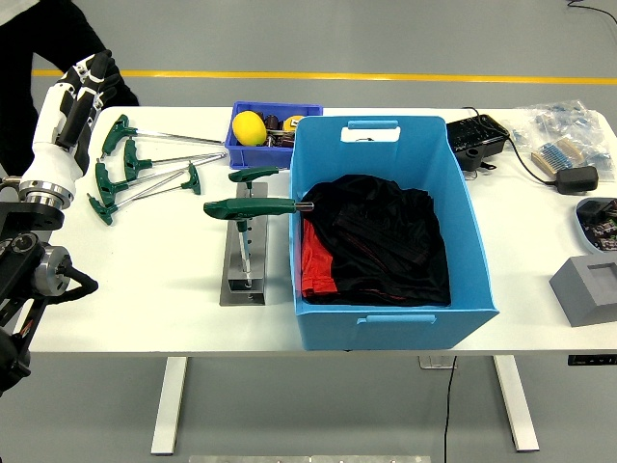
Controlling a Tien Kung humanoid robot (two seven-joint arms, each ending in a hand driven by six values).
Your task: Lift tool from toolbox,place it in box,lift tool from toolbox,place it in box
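left arm cut off by the left edge below the forearm, joints run out of frame; left hand fingers pointing up against the dark shape behind. Person top left cropped, just dark clothing. Blue box floor mostly hidden under black and red cloth. Small blue bin partly behind the box, contents beside the yellow ball unclear. Grey block and bowl clipped at right edge
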